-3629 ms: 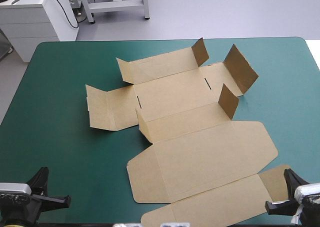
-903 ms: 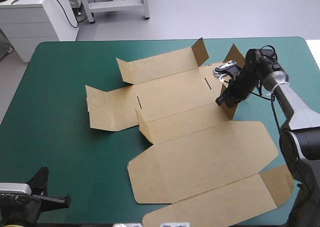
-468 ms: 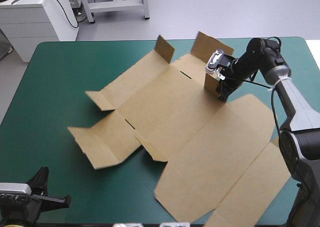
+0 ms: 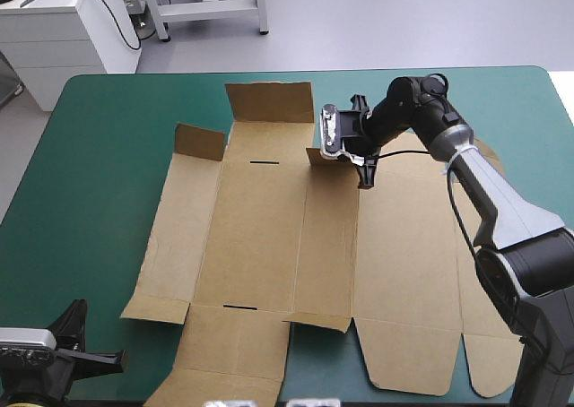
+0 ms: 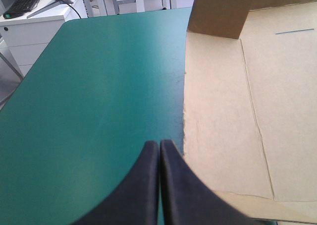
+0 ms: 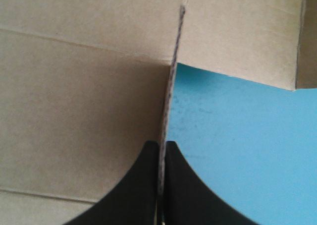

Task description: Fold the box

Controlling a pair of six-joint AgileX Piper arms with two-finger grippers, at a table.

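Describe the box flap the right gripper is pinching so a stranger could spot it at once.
On the teal-green table the brown box lies almost flat. Near its far edge, just right of the far slit, a small flap stands up. Unlike the wide raised flap and the corner flap farther left, it is pinched in the right gripper.

Your table (image 4: pixel 90 156), teal-green cover: the brown box (image 4: pixel 260 246) lies flat from centre toward 3 o'clock, flaps upright at 12 o'clock.
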